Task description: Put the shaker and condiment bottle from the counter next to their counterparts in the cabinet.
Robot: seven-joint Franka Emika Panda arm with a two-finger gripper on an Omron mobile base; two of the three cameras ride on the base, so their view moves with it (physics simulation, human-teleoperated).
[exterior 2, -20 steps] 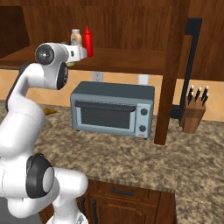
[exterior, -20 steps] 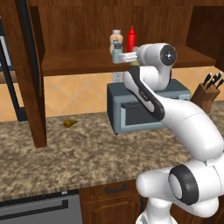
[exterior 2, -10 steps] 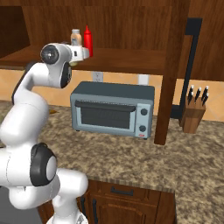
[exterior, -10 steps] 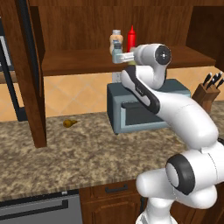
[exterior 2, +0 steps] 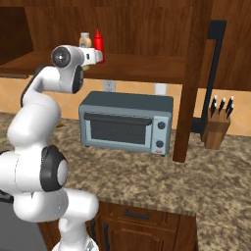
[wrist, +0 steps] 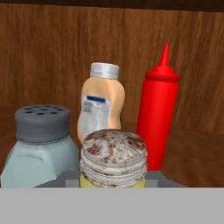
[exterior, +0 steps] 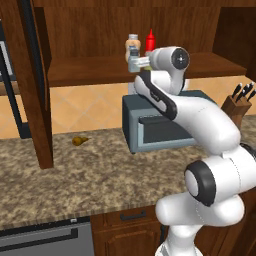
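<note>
Red bottle (wrist: pixel 156 113) already stood on the cabinet (exterior: pixel 90 70) shelf beside the tan bottle (wrist: pixel 100 105). I had my claw (wrist: pixel 113 181) clamped on the shaker (wrist: pixel 113 164), near the grey-blue shaker (wrist: pixel 39 148); setting it down remained.

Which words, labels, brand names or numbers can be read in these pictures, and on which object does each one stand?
No text can be read.
Tan bottle: it carries a white label with a blue band, too blurred to read.
Toaster oven: it has round knobs and a small red mark at its lower right corner, too small to read.
Red condiment bottle, grey-blue shaker and the shaker nearest the camera: no label or writing shows.
</note>
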